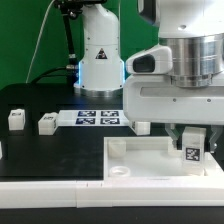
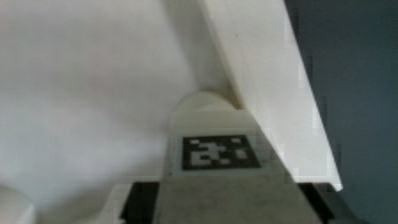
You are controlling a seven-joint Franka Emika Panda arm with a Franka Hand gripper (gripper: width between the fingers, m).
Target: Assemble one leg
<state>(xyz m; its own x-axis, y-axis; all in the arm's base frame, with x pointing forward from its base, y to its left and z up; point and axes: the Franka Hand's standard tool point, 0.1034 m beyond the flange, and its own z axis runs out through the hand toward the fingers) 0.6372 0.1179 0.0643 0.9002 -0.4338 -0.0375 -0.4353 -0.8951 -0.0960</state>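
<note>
My gripper [image 1: 192, 148] is shut on a small white leg [image 1: 192, 155] with a black-and-white tag facing out. It holds the leg down at the right part of the large white panel [image 1: 145, 155]. In the wrist view the leg [image 2: 217, 150] runs out from between the dark fingers [image 2: 143, 202], with my gripper [image 2: 215, 208] closed on its sides. Its rounded tip touches the panel's surface [image 2: 89, 90] close to the raised rim [image 2: 258, 80]. A round socket [image 1: 118, 171] shows at the panel's near left corner.
Two loose legs [image 1: 16, 119] [image 1: 46, 123] lie on the black table at the exterior view's left. Another small white part [image 1: 141, 127] sits behind the panel. The marker board [image 1: 97, 117] lies in front of the robot base [image 1: 100, 60].
</note>
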